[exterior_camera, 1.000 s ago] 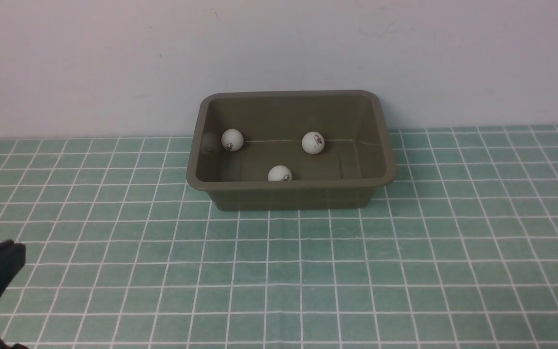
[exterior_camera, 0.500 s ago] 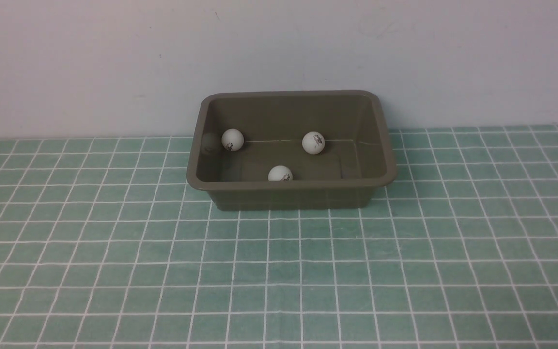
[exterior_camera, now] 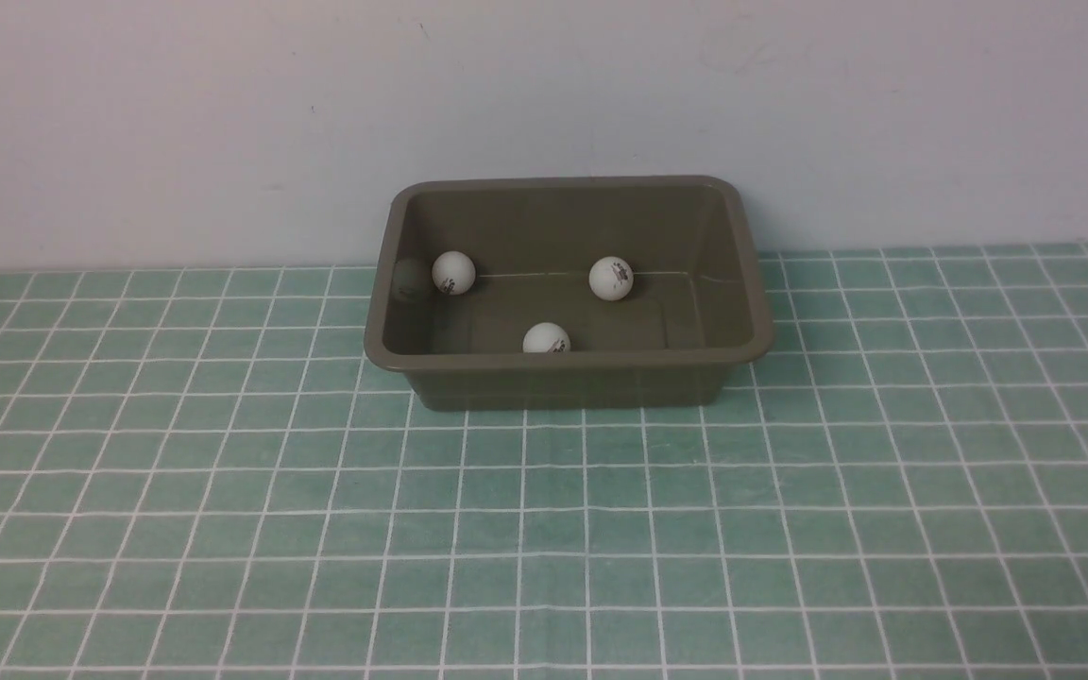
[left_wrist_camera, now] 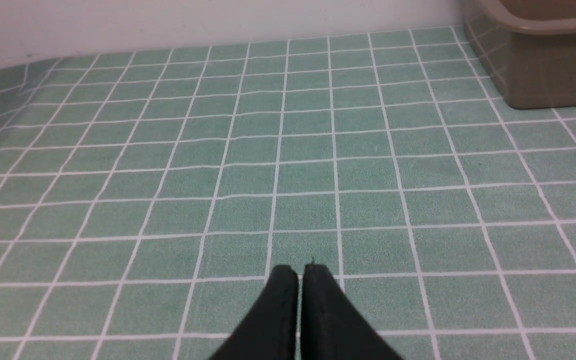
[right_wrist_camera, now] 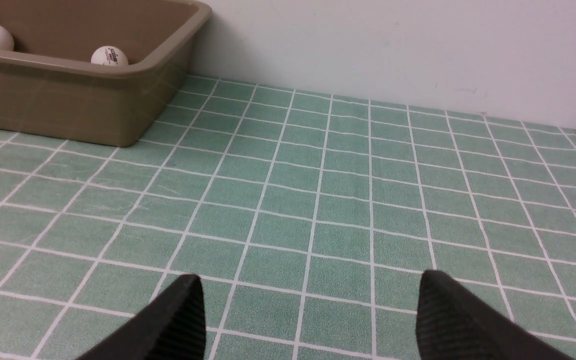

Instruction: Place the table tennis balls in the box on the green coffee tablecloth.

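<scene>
From where I stand, the olive-brown box (exterior_camera: 563, 382) is the thing to steer by, sitting upright on the green coffee tablecloth (exterior_camera: 525, 529) with its back near the pale wall (exterior_camera: 544, 94). All three table tennis balls are in it: one ball (exterior_camera: 453, 273) by its left end, another (exterior_camera: 611, 279) right of its middle towards the back, and a third (exterior_camera: 546, 338) partly hidden behind its near rim. I'd call the job done. The balls look hard-shelled but feather-light, apt to roll and to dent if squeezed hard; I'd take one round its widest part, gently. The box seems light and slightly springy, best held by its flared rim. The left gripper (left_wrist_camera: 302, 280) has its fingertips brought together with nothing between them; the right gripper (right_wrist_camera: 310, 307), well apart from the box on its near side, holds its fingers wide and bare. The front view shows all three balls, the right wrist view only two, and the left wrist view just a corner of the box, without any ball I can make out.
</scene>
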